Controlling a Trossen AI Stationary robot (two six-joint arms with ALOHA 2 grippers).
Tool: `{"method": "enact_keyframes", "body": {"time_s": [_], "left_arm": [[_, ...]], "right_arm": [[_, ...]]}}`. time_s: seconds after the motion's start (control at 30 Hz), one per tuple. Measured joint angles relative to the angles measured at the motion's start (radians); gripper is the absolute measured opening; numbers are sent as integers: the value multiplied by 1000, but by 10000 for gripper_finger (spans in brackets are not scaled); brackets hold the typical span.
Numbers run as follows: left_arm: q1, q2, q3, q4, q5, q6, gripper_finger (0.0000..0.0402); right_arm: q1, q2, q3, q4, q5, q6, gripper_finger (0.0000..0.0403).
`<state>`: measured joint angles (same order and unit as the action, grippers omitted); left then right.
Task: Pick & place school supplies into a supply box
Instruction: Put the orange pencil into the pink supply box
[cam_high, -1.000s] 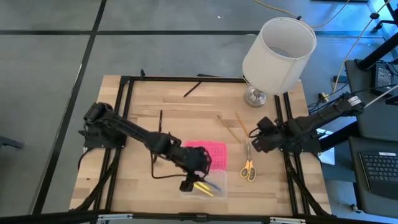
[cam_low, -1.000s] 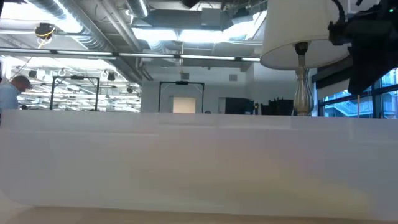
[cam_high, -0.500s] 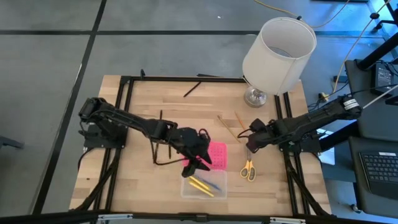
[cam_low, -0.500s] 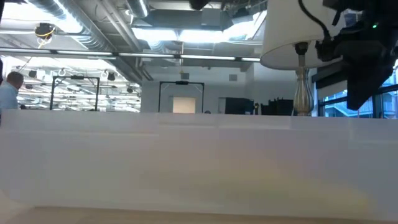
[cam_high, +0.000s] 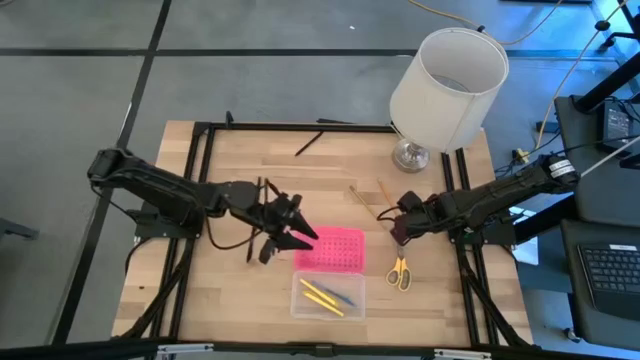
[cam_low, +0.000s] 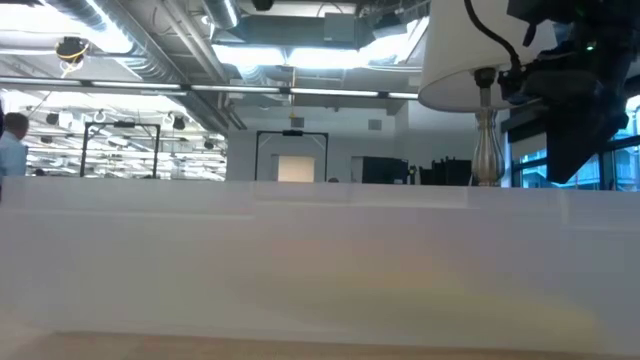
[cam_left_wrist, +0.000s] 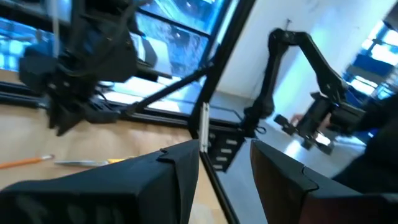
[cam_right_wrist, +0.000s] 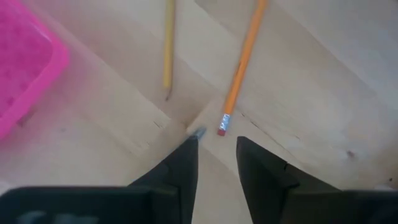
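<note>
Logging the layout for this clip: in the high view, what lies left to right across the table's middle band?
Left pincer → pink dotted-grid lid of the supply box → right pincer → white-shaded lamp's silver base.

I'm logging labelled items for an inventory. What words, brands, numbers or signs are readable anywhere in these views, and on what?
None can be read.
The supply box lid shows only a dotted grid, no lettering.
The pencils and scissors show no legible print.
The lamp shade is plain.

left pincer (cam_high: 297, 232): parted, empty, mid-table | right pincer (cam_high: 397, 226): parted, low, right side
</note>
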<state>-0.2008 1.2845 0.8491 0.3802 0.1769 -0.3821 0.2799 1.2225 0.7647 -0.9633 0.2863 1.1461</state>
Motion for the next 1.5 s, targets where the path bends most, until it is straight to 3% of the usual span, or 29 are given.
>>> {"method": "enact_keyframes", "body": {"time_s": [0.4, 0.57, 1.5], "left_arm": [[0, -16, -28, 19, -36, 2, 136], [0, -16, -28, 17, -35, 2, 136], [0, -15, -28, 11, -33, 2, 136]], "right_arm": [[-56, 0, -33, 13, -45, 0, 115], [-80, 0, -117, 120, -79, -2, 115], [-81, 0, -232, 291, -104, -44, 115]]}}
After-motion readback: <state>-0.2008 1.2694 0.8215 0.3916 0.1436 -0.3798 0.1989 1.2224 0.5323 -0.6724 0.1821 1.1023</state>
